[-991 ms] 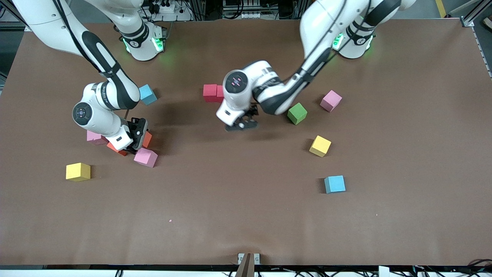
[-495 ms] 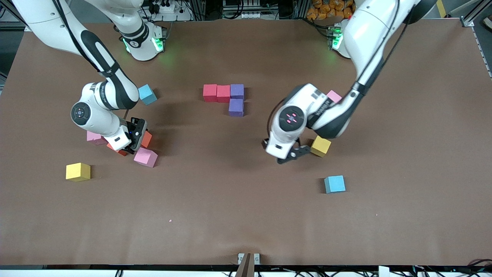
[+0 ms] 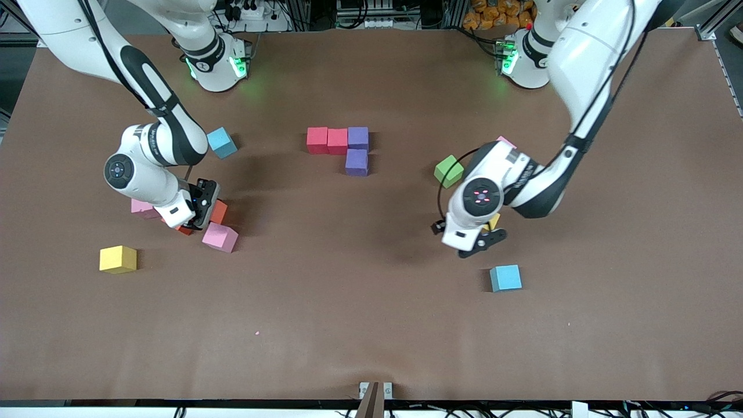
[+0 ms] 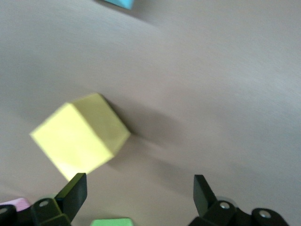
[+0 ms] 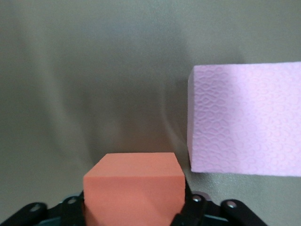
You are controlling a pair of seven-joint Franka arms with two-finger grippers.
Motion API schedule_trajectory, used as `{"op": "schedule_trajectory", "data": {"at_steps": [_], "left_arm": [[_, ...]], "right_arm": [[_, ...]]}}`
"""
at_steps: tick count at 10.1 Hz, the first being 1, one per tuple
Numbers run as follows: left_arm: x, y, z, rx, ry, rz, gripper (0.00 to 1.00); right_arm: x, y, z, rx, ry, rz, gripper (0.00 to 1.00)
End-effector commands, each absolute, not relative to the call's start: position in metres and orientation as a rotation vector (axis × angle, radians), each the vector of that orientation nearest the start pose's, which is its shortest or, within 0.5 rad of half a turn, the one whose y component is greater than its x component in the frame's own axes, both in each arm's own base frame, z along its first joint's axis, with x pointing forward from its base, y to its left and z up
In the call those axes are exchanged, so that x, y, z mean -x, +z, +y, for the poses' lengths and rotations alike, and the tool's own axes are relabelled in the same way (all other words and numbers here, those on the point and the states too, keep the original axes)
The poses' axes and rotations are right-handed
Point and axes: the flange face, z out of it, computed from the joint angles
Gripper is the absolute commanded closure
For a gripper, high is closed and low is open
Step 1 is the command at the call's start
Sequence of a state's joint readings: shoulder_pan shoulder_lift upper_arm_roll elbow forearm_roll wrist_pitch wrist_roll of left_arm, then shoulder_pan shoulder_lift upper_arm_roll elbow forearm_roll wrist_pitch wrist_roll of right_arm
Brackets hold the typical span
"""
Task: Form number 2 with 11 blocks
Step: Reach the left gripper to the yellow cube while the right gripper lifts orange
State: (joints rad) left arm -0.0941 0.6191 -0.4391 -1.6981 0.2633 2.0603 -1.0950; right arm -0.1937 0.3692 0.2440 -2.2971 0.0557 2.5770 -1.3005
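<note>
Since a second earlier the left gripper point(image 3: 476, 241) had swung away from the purple blocks point(image 3: 357, 151) toward the left arm's end of the table and come over the yellow block point(image 4: 80, 134) there, while the right gripper point(image 3: 200, 212) had stayed low among its cluster and drawn its fingers in. Four cubes made the start of the 2: two red blocks point(image 3: 327, 140) in a row with a purple one, and a second purple one touching that, nearer the front camera; this looked like the digit's top bar and the first cube of its downstroke, so seven were still to come. Taking that started 2 as the landmark, the green block point(image 3: 448, 171) lay toward the left arm's end from it, with the yellow block nearer the camera than the green and largely hidden under the left wrist, and a blue block point(image 3: 505, 277) nearer still. The left arm reached down from its base with the wrist bent over, jaws spread wide and empty, the yellow cube not yet between them, probably lining up a pick. Toward the right arm's end from the 2, the right arm was folded low, its fingers narrowed on the orange block point(image 5: 133, 188), with a pink block point(image 5: 244, 117) just beside it; whether the squeeze had finished I could not tell.
</note>
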Motion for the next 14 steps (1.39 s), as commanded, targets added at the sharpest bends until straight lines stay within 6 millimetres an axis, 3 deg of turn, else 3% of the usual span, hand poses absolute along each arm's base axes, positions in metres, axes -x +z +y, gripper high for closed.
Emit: {"op": "schedule_trajectory", "data": {"at_steps": [1, 4, 5, 8, 11, 14], "left_arm": [[-0.568, 0.249, -0.262, 2.902, 0.216, -0.711, 0.0], [-0.559, 0.245, -0.229, 2.876, 0.216, -0.754, 0.0], [-0.554, 0.245, -0.229, 2.898, 0.186, -0.738, 0.0], [-0.557, 0.249, -0.222, 2.941, 0.155, -0.675, 0.0], [-0.565, 0.255, -0.219, 3.043, 0.101, -0.404, 0.0], [-0.562, 0.25, -0.22, 3.068, 0.115, -0.217, 0.0]], "right_arm": [[-0.521, 0.21, 0.026, 2.428, -0.02, -1.805, 0.55], [-0.519, 0.251, 0.029, 2.45, 0.089, -1.714, 0.57], [-0.517, 0.263, 0.036, 2.465, 0.127, -1.671, 0.58], [-0.52, 0.289, 0.082, 2.563, 0.154, -1.541, 0.58], [-0.528, 0.31, 0.151, 2.698, 0.104, -1.315, 0.58], [-0.523, 0.314, 0.257, 2.814, 0.102, -0.896, 0.58]]}}
